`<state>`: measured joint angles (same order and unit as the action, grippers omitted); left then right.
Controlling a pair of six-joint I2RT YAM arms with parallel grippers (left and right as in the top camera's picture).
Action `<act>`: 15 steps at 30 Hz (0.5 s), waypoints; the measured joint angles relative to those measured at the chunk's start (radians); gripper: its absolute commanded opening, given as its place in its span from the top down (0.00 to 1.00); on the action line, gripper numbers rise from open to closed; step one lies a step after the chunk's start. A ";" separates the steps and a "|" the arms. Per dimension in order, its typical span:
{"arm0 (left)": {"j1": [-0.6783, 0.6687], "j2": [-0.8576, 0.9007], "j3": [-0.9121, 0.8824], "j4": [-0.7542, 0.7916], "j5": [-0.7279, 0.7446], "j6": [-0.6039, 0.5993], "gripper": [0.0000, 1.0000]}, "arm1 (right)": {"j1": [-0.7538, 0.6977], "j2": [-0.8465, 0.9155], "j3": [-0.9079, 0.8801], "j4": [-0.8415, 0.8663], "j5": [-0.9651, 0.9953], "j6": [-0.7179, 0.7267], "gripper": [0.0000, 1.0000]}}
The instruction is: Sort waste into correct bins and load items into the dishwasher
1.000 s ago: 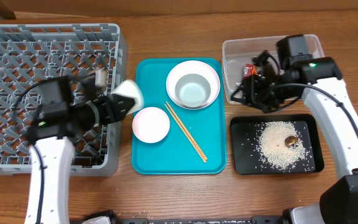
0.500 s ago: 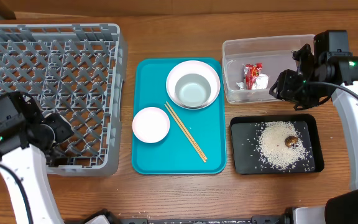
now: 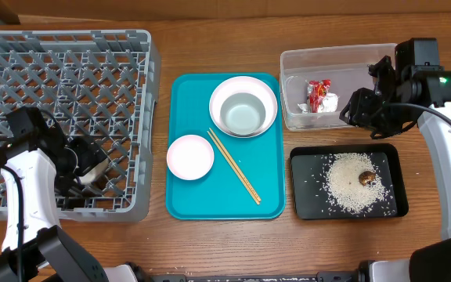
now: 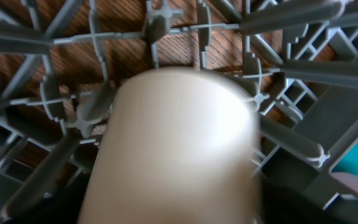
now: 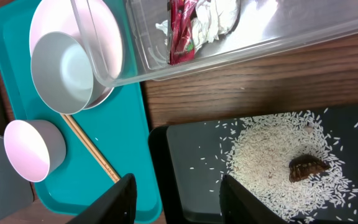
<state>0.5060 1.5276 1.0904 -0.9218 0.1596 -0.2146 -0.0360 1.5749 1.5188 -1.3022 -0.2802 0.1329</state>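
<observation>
My left gripper [image 3: 83, 166] is low inside the grey dish rack [image 3: 69, 47] near its front wall, opening around a cream-white cup [image 4: 173, 143] that fills the left wrist view. My right gripper [image 5: 182, 199] is open and empty, hovering by the clear tub [image 3: 335, 59] and above the black tray [image 3: 304, 200]. The red-and-white wrapper [image 3: 318, 95] lies in the tub. Rice [image 3: 347, 184] and a brown lump [image 3: 366, 179] lie in the black tray. On the teal tray [image 3: 268, 188] sit a white bowl in a round dish [image 3: 243, 107], a small pink bowl [image 3: 190, 156] and chopsticks [image 3: 233, 166].
The rack's lattice floor [image 4: 291, 37] shows wood beneath it. The teal tray sits between the rack and the two bins. Bare wooden table [image 3: 210, 31] runs along the back and front edges.
The left arm carried the cup from the teal tray's edge into the rack's front part. The right gripper let go of the wrapper in the clear tub and drew back to the right.
</observation>
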 measured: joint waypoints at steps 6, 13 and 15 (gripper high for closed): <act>0.000 -0.003 0.003 -0.052 0.016 -0.008 0.00 | 0.000 0.000 0.000 -0.004 0.000 0.000 0.55; -0.080 -0.121 0.053 -0.057 0.082 -0.006 0.00 | 0.000 0.000 0.000 -0.010 0.000 -0.002 0.54; -0.164 -0.171 0.063 -0.036 0.096 0.005 0.02 | 0.000 0.000 0.000 -0.011 0.000 -0.003 0.54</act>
<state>0.3420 1.3563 1.1530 -0.9577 0.2554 -0.2092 -0.0360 1.5749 1.5188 -1.3128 -0.2802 0.1303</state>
